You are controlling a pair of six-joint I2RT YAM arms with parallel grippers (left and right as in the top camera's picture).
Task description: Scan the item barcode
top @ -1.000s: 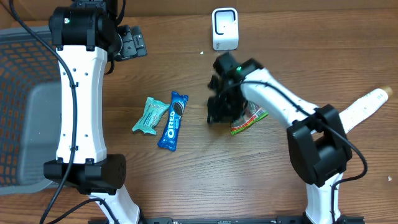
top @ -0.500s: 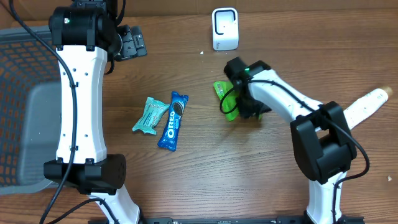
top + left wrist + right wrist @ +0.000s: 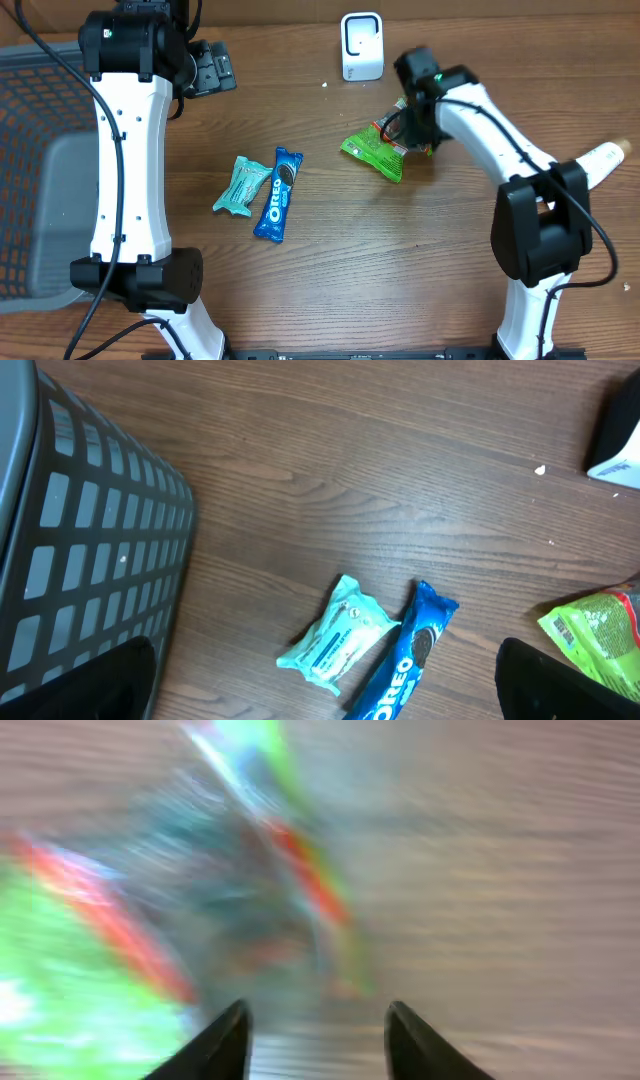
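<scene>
The right arm has swung up towards the scanner [image 3: 361, 45] over the last second, bringing the green packet [image 3: 372, 155] from farther down the table [image 3: 400, 270], so that the packet now lies slantwise just in front of the scanner, on the robot's side of it. Whether it clears the wood cannot be told. The grey basket [image 3: 30, 150] stands far to the left of the scanner, at the table's edge. The left gripper [image 3: 212, 68] hangs left of the scanner, between it and the basket, its jaws wide apart and holding nothing; in the left wrist view its dark fingers [image 3: 110, 685] sit at the two bottom corners. The right gripper [image 3: 405, 130] is just in front and right of the scanner, its jaws part-open over the packet's red-edged end; the right wrist view is a blur of green and red. A white tube [image 3: 592, 165] lies far right of the scanner. The blue biscuit pack [image 3: 278, 193] and the teal packet [image 3: 240, 185] lie side by side, touching, in front and left of the scanner.
</scene>
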